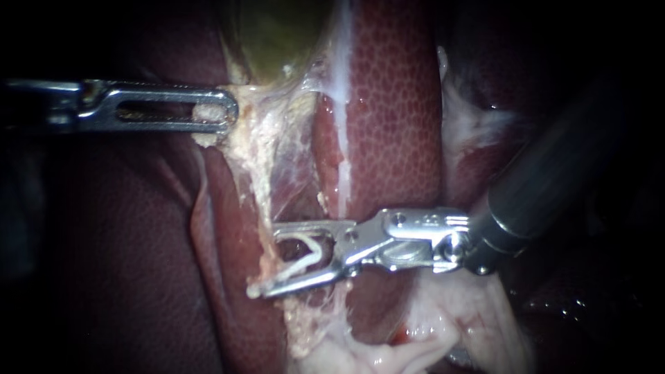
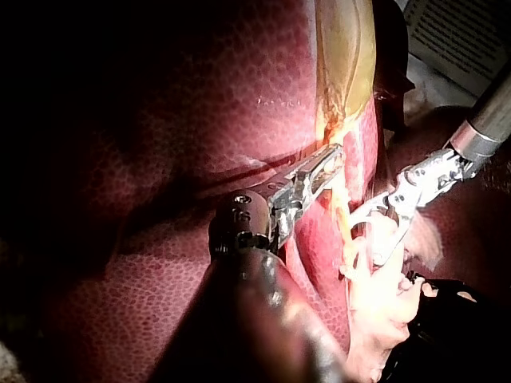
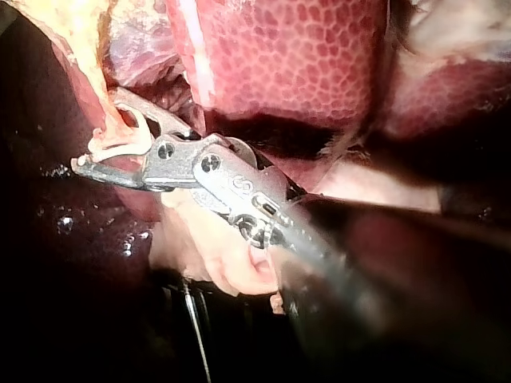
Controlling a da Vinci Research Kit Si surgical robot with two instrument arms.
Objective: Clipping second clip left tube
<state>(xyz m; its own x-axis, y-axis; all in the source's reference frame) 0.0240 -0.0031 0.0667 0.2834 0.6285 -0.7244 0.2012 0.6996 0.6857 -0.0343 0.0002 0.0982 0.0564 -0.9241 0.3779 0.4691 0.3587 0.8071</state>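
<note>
- One left tool (image 1: 223, 111) comes in on a thin shaft. Its two slotted jaws lie pressed together on a bit of pale tissue (image 1: 205, 119), which shows through the slot near the tip. The left wrist view has the same tool (image 2: 329, 162) closed on that pale fold.
- One gallbladder (image 1: 277, 34), greenish-yellow, lies just ahead of and beside the left tool's tip. The gripped pale tissue hangs from its narrow end. From the left wrist it is the yellow body (image 2: 345, 56) beyond the jaws.
- One tube (image 1: 258, 208) can be made out clearly, a pale, ragged strand. It runs from the left tool's grip to the right tool and passes between that tool's jaws. The endoscope view does not show plainly whether it is the left tube.
- One clip (image 1: 315, 253) is in sight, white and still open in a V. It sits between the right tool's jaws, one leg along each jaw, with the tube inside its mouth. The right wrist view shows this clip (image 3: 128, 144) against the strand.
- One right tool (image 1: 267, 260) comes in on a dark shaft. Its two jaws stand wide apart, holding the clip from both sides and straddling the tube. It also shows across from the left tool (image 2: 369, 238) and in its own wrist view (image 3: 100, 132).
- One liver (image 1: 395, 104), dark red and finely mottled, lies behind and beside both tools (image 2: 200, 96) (image 3: 295, 56).
</note>
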